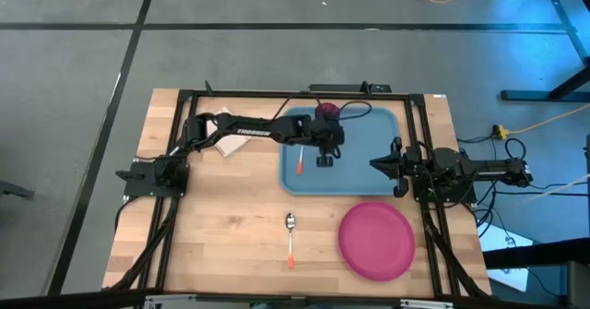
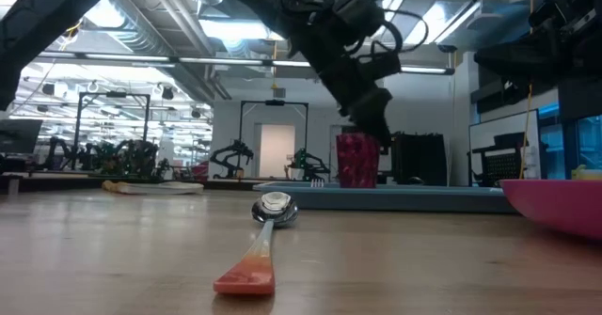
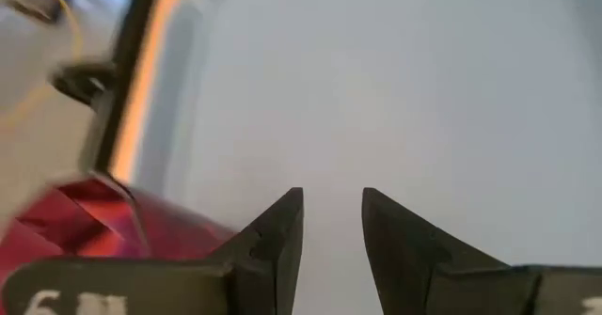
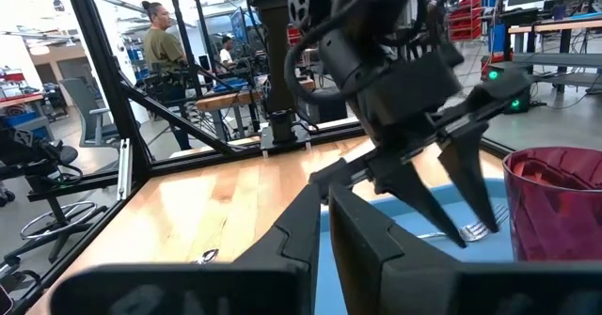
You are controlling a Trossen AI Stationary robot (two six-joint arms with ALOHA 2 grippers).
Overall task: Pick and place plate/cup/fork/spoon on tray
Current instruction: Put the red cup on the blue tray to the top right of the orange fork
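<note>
Seemingly, left pincer [image 1: 324, 161] hovers open above tray [image 1: 378, 175].

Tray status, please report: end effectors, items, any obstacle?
Left end effector open, empty, above tray. Right end effector parked at tray's right edge. Cup and fork on tray; spoon, plate on table. No obstacle visible.

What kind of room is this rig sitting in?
Likely a robotics lab or workshop: other robot arms stand on benches behind the table, people work at stations, and open ceiling ducting with strip lights runs overhead.
</note>
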